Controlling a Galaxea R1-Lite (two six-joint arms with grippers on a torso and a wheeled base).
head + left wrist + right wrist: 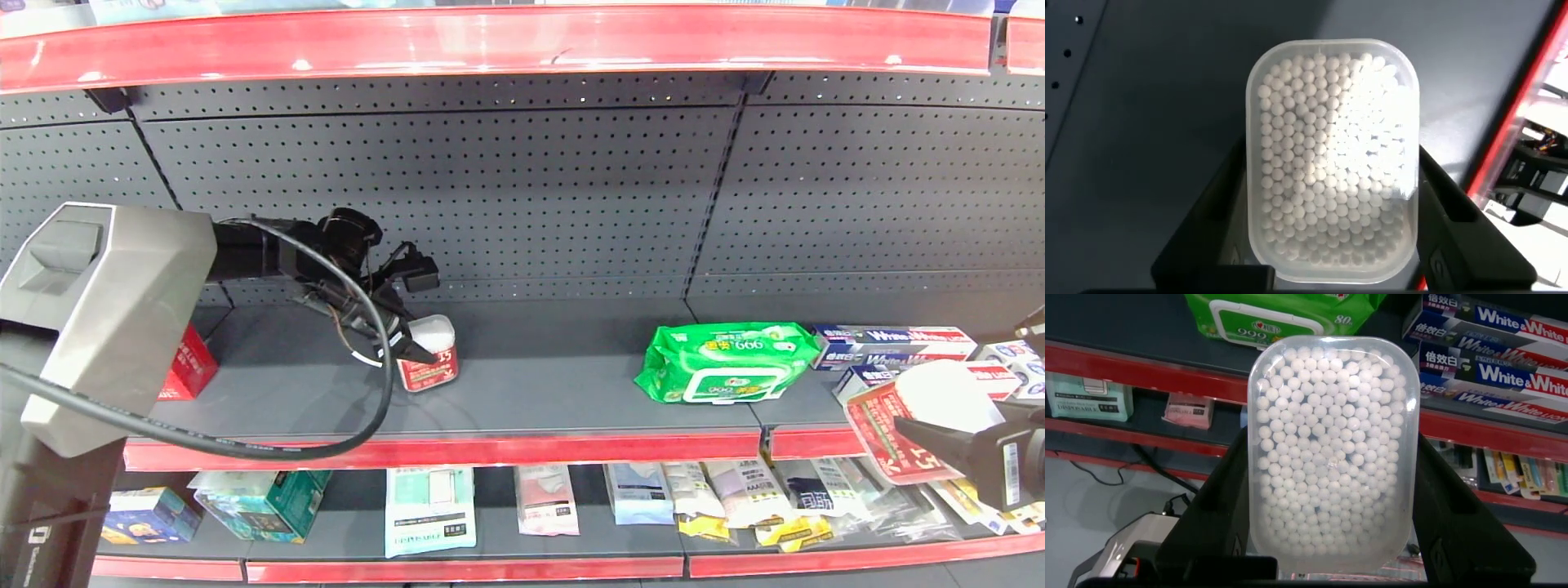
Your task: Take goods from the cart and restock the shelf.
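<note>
Gripping swab tub [1331, 155], left end effector [418, 349]; label [430, 376] head-view.

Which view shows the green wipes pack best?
The head view: the whole green wipes pack lies flat on the shelf beside the toothpaste boxes. The right wrist view catches part of it beyond the right swab box; the left wrist view faces the left swab box.
</note>
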